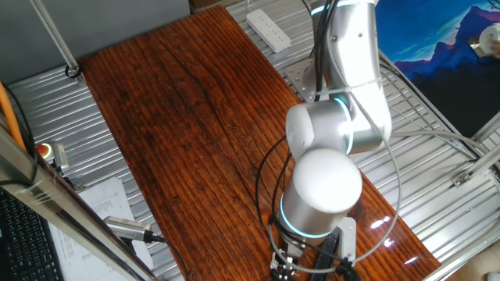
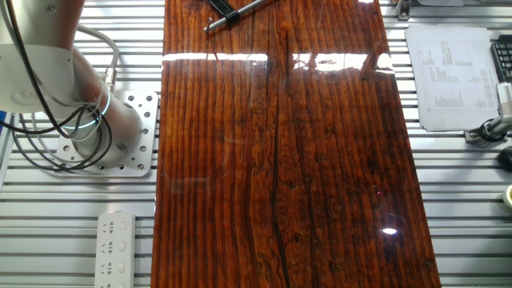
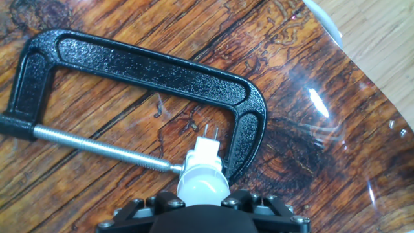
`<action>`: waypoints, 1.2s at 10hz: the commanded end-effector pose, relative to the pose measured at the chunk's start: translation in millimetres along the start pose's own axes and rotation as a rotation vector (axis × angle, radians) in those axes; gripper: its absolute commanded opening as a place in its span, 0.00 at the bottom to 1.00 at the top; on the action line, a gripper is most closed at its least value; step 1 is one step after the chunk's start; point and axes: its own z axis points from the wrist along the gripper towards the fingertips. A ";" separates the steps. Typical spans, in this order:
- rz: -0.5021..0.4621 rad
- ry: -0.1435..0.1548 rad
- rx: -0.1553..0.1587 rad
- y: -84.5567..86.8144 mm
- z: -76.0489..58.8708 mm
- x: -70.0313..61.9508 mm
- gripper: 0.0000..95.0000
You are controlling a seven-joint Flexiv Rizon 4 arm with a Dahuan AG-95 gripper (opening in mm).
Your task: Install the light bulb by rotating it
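Glossy, dark-grained wooden tabletop on ribbed metal; hand holds the light bulb beside a black clamp

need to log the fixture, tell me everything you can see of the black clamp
The black clamp shows best in the hand view. It is a C-shaped frame, cast metal by its look, with a pebbled black finish and a recessed channel along its back. It lies flat on the glossy wooden table. A bare silver threaded screw runs from its left end toward the right jaw, and its tip meets a small white part there. The gripper body hides the part's lower portion.
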 end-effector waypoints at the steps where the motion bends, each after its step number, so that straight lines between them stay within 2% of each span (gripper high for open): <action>1: 0.012 0.001 0.005 1.7 0.4 0.8 0.60; 6: 0.042 0.003 -0.009 -1.6 4.5 2.6 0.60; 9: 0.069 -0.006 -0.022 -1.6 4.8 2.6 0.60; 10: 0.085 -0.012 -0.026 -1.6 4.8 2.6 0.40; 12: 0.090 -0.016 -0.028 -1.6 4.8 2.6 0.40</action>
